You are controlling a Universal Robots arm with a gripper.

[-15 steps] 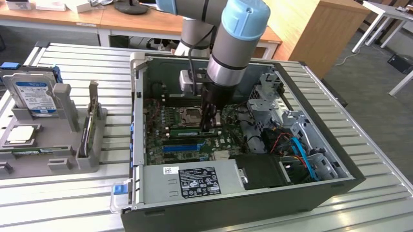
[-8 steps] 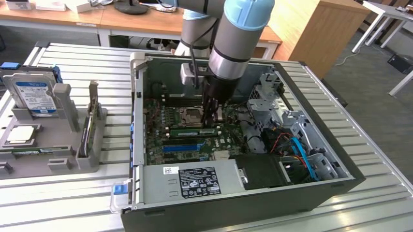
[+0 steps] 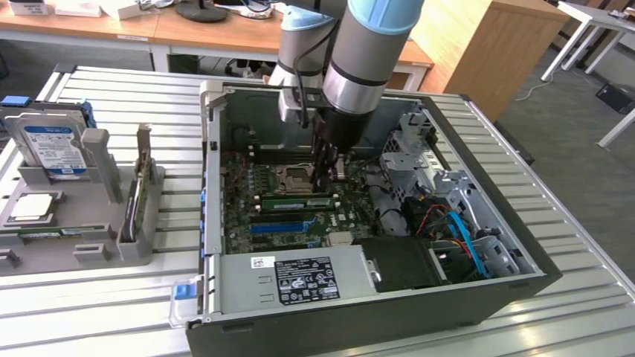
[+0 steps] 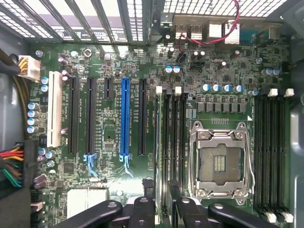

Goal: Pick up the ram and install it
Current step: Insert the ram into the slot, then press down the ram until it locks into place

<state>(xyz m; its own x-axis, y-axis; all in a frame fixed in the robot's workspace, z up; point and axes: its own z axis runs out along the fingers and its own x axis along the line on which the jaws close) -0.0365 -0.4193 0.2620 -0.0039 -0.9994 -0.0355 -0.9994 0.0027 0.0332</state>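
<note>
Even, soft daylight across bench [image 3: 89, 327] — no hard shadows. Computer case [image 3: 397, 312] interior dimmer, arm shading it. Circuit board [image 4: 114, 128] evenly lit — slight softness, mild glare on metal socket [image 4: 221, 159].

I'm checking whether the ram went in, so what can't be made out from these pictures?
1. Exterior view: what the gripper touches, hidden by the arm and dark parts around it.
2. Exterior view: whether the green stick beside the socket is fully seated; too small.
3. Wrist view: one end of the memory slots, covered by the gripper and cut off by the picture's edge.
4. Exterior view: the power supply label text; too small.
</note>
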